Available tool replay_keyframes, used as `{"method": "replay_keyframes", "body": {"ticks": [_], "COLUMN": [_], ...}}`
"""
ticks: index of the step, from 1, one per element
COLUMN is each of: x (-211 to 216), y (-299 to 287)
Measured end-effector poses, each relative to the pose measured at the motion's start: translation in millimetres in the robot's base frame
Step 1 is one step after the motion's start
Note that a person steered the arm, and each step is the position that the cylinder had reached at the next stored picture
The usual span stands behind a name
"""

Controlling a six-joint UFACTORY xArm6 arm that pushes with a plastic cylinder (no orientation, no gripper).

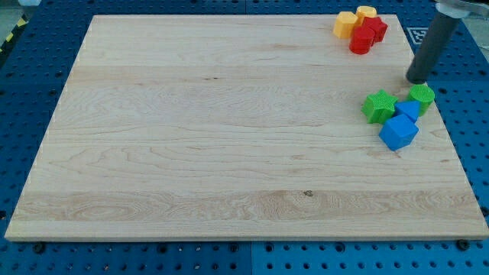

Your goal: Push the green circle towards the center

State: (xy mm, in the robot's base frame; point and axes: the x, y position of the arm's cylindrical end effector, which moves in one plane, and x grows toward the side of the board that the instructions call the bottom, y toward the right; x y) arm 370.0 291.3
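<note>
The green circle (422, 95) sits near the right edge of the wooden board (214, 137), in the upper half of the view. It is a short round cylinder seen from above and slightly to the side, so it has no long axis to speak of and faces no particular way; its flat top looks upward. Just below and to its left lies a small blue block (409, 110), touching it or very nearly so, and below that a larger blue block (398, 132) (its exact shape is hard to make out, perhaps a cube on a corner). A green star (378, 106) rests just to the left of the blue pair.

The arm carries no claw, so nothing spreads or pinches: it ends in a dark rod, and the tip (417, 79) stands just above the green circle, close to its upper-left edge; contact cannot be told.

At the board's top right a cluster gathers: a yellow block (345, 24), a second yellow block (366, 13), and two red blocks (370, 32) pressed together.

The pale board, with visible grain, lies on a blue perforated table (466, 92).
</note>
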Motion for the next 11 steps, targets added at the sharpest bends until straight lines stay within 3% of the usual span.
{"method": "replay_keyframes", "body": {"ticks": [1, 3, 4, 11], "x": [18.9, 54.0, 49.9, 32.5], "y": [32.8, 35.7, 24.2, -160.9]}}
